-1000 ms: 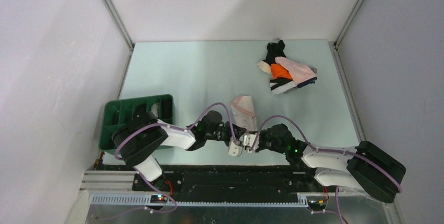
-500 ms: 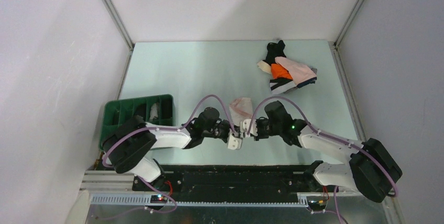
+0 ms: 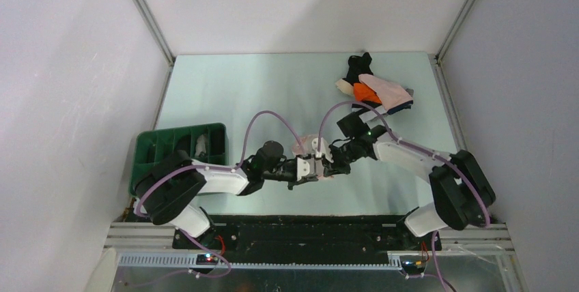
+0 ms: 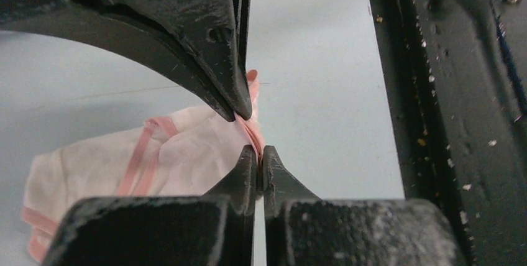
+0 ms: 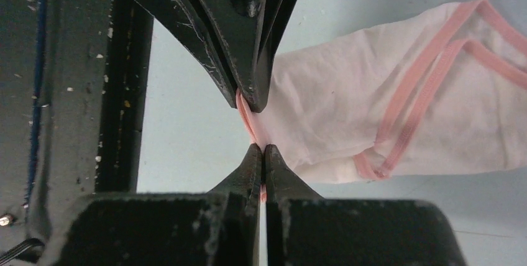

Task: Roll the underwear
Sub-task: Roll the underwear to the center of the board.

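The left fingers [image 4: 229, 89] and right fingers [image 5: 247, 82] each clamp shut on the pink-trimmed near hem of the pale pink cloth underwear [image 5: 348, 98]. Its long axis points toward the far edge of the bench [image 3: 239, 94].

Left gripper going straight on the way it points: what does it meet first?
The pale pink underwear the left gripper pinches, then probably the table; the right gripper sits close, depth unclear.

The pale pink underwear [image 5: 348, 104] lies at the front middle of the bench [image 3: 239, 94]. It is soft and creased, with darker pink bands along its edges. The left hand [image 4: 250, 132] and the right hand [image 5: 258, 127] each pinch its near banded edge. The heap of underwear [image 3: 374, 94] is black, orange, white and pink, and sits at the far right, well apart.
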Action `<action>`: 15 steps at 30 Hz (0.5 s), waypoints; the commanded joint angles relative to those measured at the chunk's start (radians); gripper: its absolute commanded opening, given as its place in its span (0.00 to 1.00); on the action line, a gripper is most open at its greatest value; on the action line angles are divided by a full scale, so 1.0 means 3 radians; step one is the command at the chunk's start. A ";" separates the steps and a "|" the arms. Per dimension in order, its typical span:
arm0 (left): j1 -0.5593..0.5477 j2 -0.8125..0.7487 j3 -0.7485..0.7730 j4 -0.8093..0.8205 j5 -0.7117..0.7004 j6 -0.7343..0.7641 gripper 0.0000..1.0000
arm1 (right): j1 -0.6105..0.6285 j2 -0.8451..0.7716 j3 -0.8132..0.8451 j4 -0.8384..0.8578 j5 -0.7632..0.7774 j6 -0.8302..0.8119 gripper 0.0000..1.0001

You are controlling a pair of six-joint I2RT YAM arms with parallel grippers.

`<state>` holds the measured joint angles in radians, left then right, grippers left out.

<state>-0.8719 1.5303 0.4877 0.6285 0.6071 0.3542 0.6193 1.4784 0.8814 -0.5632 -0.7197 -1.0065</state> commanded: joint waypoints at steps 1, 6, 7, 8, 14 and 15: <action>0.0122 0.0115 0.0016 0.0206 -0.0420 -0.1204 0.00 | 0.0178 0.0326 0.0372 -0.0794 -0.0048 -0.0394 0.00; 0.0147 0.0153 -0.0117 0.0304 -0.0471 -0.1607 0.00 | 0.0219 0.0698 0.0736 -0.1243 -0.0072 -0.0505 0.00; 0.0149 0.0169 -0.0142 0.0321 -0.0466 -0.1634 0.00 | 0.0222 0.0756 0.0786 -0.1291 -0.0069 -0.0519 0.00; 0.0159 0.0180 -0.0150 0.0325 -0.0465 -0.1687 0.00 | 0.0228 0.0878 0.0897 -0.1409 -0.0067 -0.0528 0.00; 0.0278 0.0332 -0.0235 0.0438 -0.0397 -0.1970 0.00 | 0.0295 0.1419 0.1413 -0.1939 -0.0068 -0.0522 0.00; 0.0296 0.0349 -0.0240 0.0447 -0.0367 -0.2003 0.00 | 0.0304 0.1472 0.1499 -0.2004 -0.0076 -0.0488 0.00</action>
<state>-0.8108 1.5833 0.3923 0.8299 0.5869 -0.0418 0.6098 1.8446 1.2423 -0.9764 -0.8165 -1.0821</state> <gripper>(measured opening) 0.023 0.017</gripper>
